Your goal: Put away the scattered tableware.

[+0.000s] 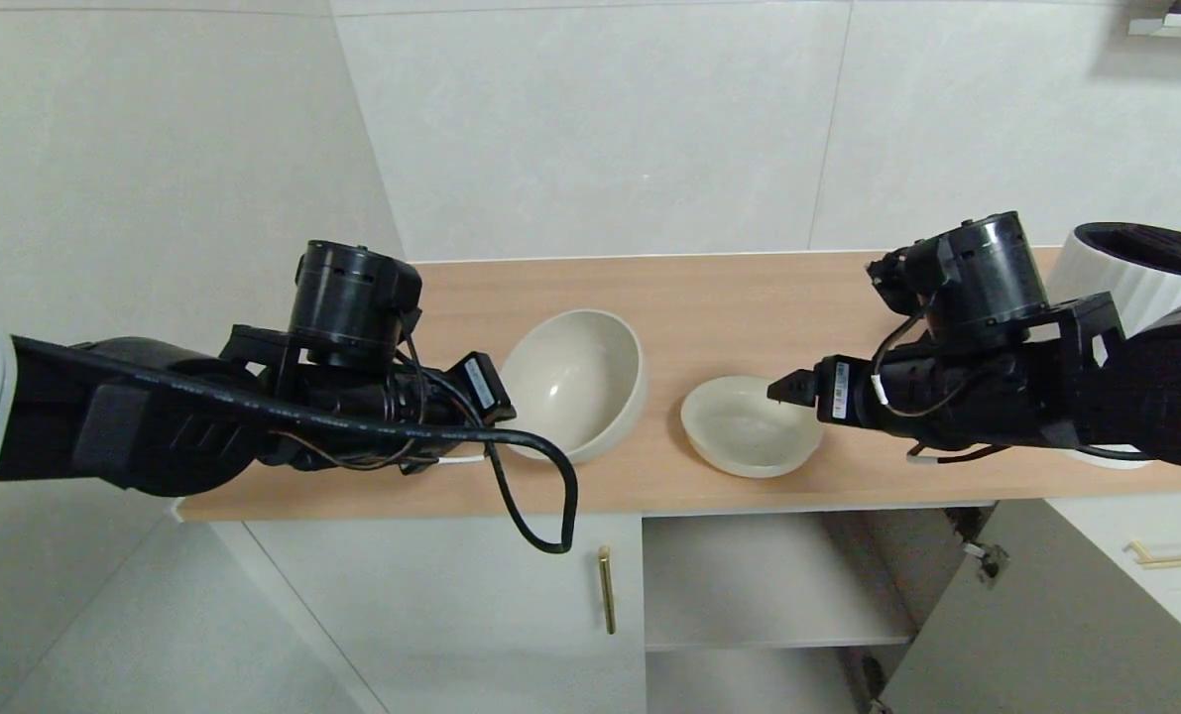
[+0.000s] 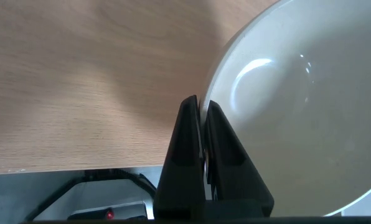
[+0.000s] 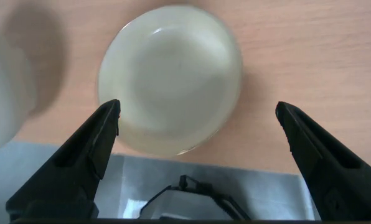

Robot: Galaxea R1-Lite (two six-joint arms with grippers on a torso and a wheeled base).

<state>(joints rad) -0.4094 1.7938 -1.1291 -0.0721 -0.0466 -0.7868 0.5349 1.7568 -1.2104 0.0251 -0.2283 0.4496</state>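
The left claw point(image 2: 201, 104) is clamped on the rim of a large cream ceramic bowl point(image 1: 575, 382), which sits tilted near the front of the light wooden worktop point(image 1: 729, 297). The right claw point(image 3: 197, 104) hangs wide open and empty over a small shallow cream dish point(image 1: 744, 428) beside the bowl. Off to the right stands a white ribbed pot point(image 1: 1140, 268).

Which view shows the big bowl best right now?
Head view: nearly the whole big bowl, tipped up on the counter. Left wrist view has a close part, rim pinched in the left claw. Right wrist view catches one edge of it.
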